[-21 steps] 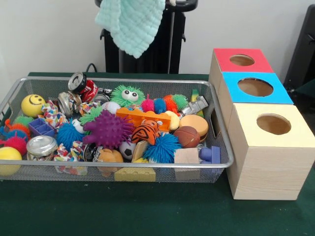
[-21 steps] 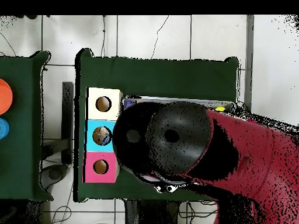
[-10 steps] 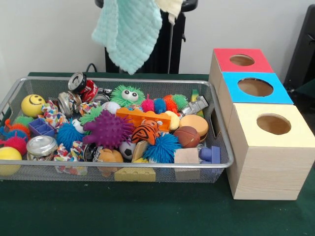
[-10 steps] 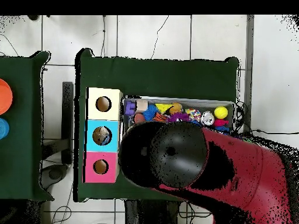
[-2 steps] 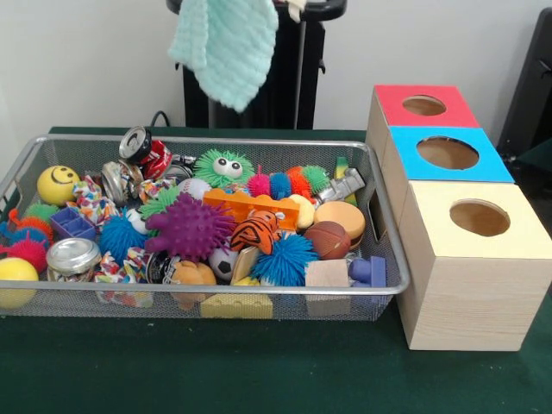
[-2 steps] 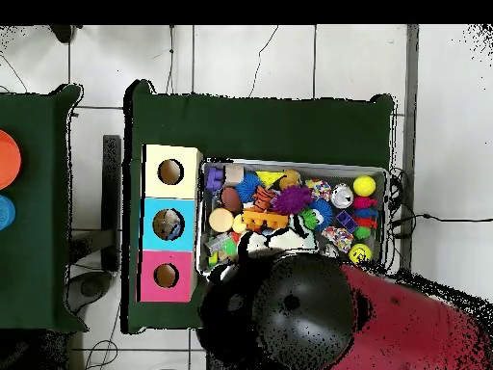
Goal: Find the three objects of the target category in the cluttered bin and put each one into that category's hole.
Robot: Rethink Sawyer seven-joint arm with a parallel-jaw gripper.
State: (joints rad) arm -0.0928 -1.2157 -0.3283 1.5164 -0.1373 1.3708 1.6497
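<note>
A mint green knitted cloth (image 5: 227, 47) hangs in mid-air from the picture's top edge, above the back of the wire bin (image 5: 207, 142). My gripper holds it from above; the fingers are out of the front view. A scrap of cream fabric (image 5: 294, 7) shows beside it at the top edge. In the overhead view the red and black arm (image 6: 318, 318) covers the gripper and the bin's near edge. Three boxes with round holes stand beside the bin: red (image 5: 405, 93), blue (image 5: 494, 162), pale yellow (image 5: 431, 203).
The bin (image 6: 388, 207) is packed with spiky balls, crushed cans, bricks, a smiley ball (image 5: 57, 184) and a toy burger (image 5: 340, 219). Something lies inside the blue box's hole (image 6: 168, 224). Green cloth covers the table (image 5: 259, 371). A black stand (image 5: 297, 86) rises behind the bin.
The arm has drawn back toward the robot's base in the overhead view, uncovering most of the bin. The hanging cloth dipped half a second ago and has risen again.
</note>
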